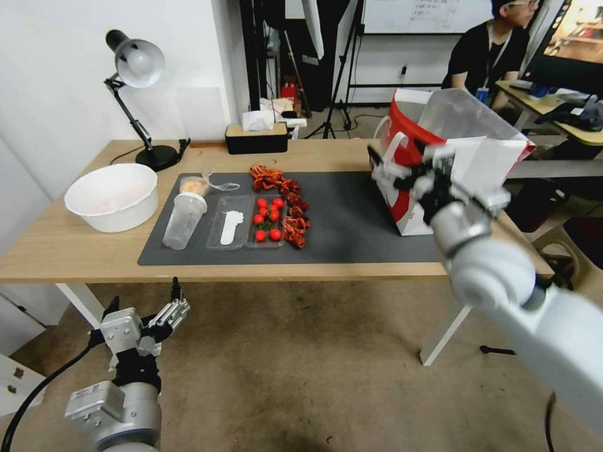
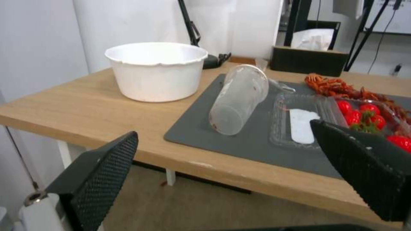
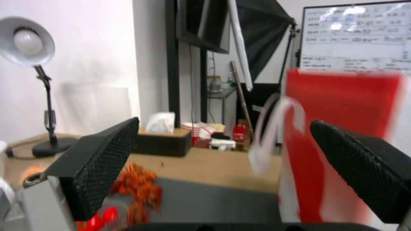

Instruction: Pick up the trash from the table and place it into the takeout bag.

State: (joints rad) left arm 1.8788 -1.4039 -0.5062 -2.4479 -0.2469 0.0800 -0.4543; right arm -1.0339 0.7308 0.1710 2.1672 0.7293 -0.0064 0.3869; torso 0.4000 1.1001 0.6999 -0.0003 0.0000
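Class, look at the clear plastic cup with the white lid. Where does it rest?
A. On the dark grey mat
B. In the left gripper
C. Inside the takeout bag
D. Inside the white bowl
A: the clear plastic cup lies on the dark grey mat, beside the clear tray, apart from both grippers.

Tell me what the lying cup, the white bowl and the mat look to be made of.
Cup: clear thin plastic, likely; the dark mat shows through its wall.
White bowl: opaque white, smooth with a wavy rim, probably plastic or foam.
Mat: dark grey, matte, flat; perhaps felt or rubber.
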